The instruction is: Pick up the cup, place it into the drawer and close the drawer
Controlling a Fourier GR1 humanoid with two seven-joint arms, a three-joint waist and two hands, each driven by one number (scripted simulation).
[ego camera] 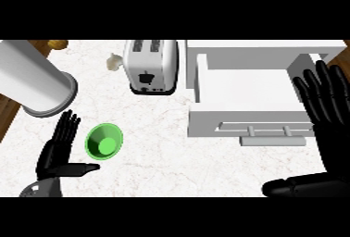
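Left hand [54, 155] is open, fingers straight, just beside the cup [104, 141], holding nothing. Curling off-centre could knock the cup away before it reaches the drawer [239, 88].

One green cup [104, 141], one white drawer [239, 88] with one bar handle [270, 131], one white toaster [152, 65] with two slots, one grey cylindrical container [34, 81], one small cream item [115, 61], two robot hands, left robot hand [54, 159] and right robot hand [335, 139], one table [178, 166]
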